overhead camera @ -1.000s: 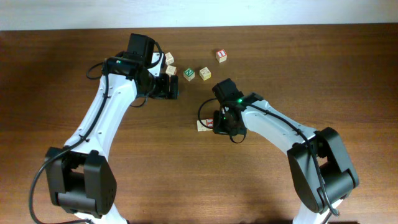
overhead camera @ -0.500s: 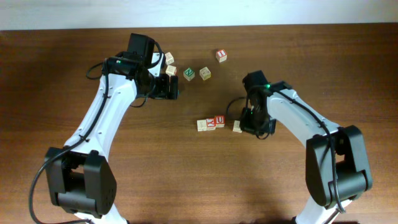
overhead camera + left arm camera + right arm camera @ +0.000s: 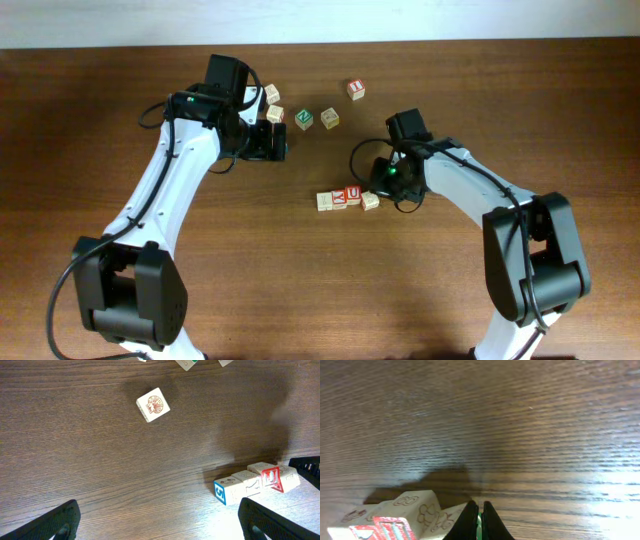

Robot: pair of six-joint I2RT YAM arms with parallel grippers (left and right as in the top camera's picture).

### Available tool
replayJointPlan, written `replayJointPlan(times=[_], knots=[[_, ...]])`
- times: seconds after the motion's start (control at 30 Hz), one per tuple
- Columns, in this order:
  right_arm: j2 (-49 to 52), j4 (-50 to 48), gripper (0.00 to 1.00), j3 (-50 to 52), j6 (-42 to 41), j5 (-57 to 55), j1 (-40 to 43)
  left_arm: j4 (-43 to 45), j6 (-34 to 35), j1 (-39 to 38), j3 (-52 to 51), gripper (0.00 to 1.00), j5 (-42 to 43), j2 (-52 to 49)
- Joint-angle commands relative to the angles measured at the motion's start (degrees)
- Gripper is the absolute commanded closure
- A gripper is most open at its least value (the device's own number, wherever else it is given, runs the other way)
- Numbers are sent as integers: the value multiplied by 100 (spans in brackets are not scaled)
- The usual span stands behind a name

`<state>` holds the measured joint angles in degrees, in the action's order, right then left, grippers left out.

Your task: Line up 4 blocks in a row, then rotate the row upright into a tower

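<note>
Several blocks [image 3: 186,363] partly off-frame.

Right wrist: red-lettered block [image 3: 377,529] cropped at frame bottom, letter unreadable. Left wrist: green-printed block [image 3: 186,363] clipped at top.

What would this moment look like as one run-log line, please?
left gripper: open, near back blocks | right gripper: shut, tips at end block of centre row

A row of blocks [image 3: 347,196] lies before scattered cubes [image 3: 329,118] on the table [image 3: 90,90].
</note>
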<state>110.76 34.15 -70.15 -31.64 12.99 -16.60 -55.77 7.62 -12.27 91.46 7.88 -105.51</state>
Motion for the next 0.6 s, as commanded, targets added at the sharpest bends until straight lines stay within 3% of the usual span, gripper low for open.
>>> replayJointPlan(times=[0.0, 0.13, 0.2, 0.37, 0.57], knots=[[31, -17, 93, 20, 7, 90, -179, -13, 70, -7, 52, 1, -22, -57], [20, 105, 88, -505, 487, -48, -17, -57, 70, -7, 52, 1, -22, -57], [20, -313, 85, -938, 852, -61, -197, -50, 70, -7, 52, 1, -22, -57], [595, -787, 91, -938, -33, -483, -811, -52, 70, -7, 52, 1, -22, -57], [763, -369, 96, -935, -83, -463, -901, -52, 72, -7, 52, 1, -22, -57]])
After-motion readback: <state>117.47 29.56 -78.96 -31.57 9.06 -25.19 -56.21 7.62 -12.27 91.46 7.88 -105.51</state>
